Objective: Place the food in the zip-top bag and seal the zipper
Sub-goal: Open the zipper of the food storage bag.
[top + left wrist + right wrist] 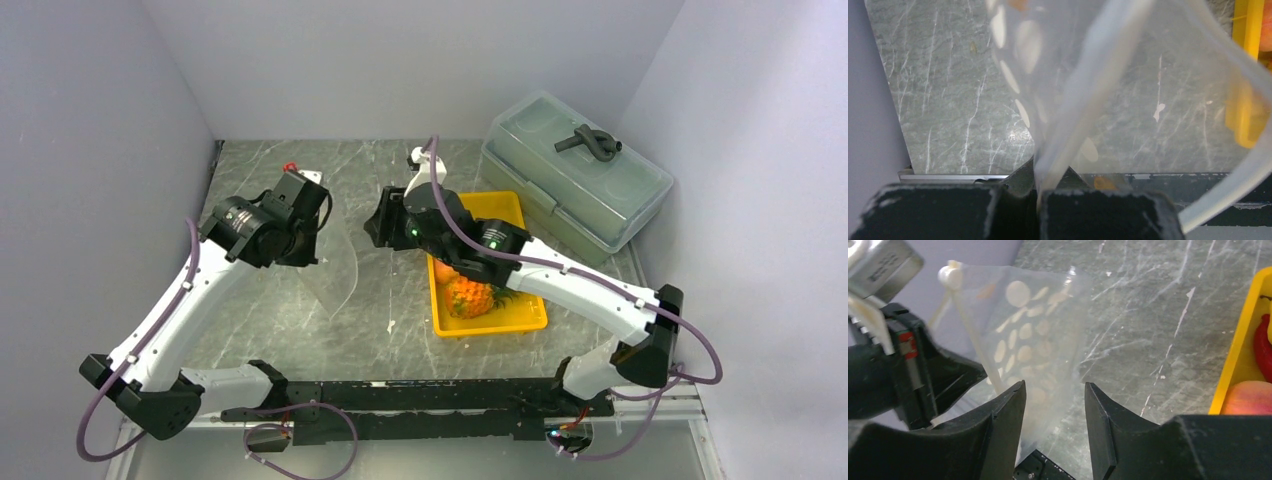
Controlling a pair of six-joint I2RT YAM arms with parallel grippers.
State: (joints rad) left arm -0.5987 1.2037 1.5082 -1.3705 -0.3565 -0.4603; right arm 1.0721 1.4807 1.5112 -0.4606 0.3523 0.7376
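A grey marbled bench [380, 300] sits between pale walls, with a grey-green lidded box [575, 180] at its far right corner and a yellow tray [500, 210] beside it. The left end effector [1039, 185] is clamped together on the zip-top bag [335, 275], pinching it at the whitish zipper [1088, 85] and holding it up off the bench left of the tray, its mouth gaping. The right end effector [1055, 395] stands with its jaws apart just at the dotted bag's near edge; they grip nothing. No food can be made out inside the bag. The pineapple [468, 297], the red chili [1262, 345] and an orange round fruit [1248, 397] lie in the tray; the right arm hides the rest of it. By my judgement the task is barely begun: the bag is presented open, every piece is yet to go in, and the sealing comes last
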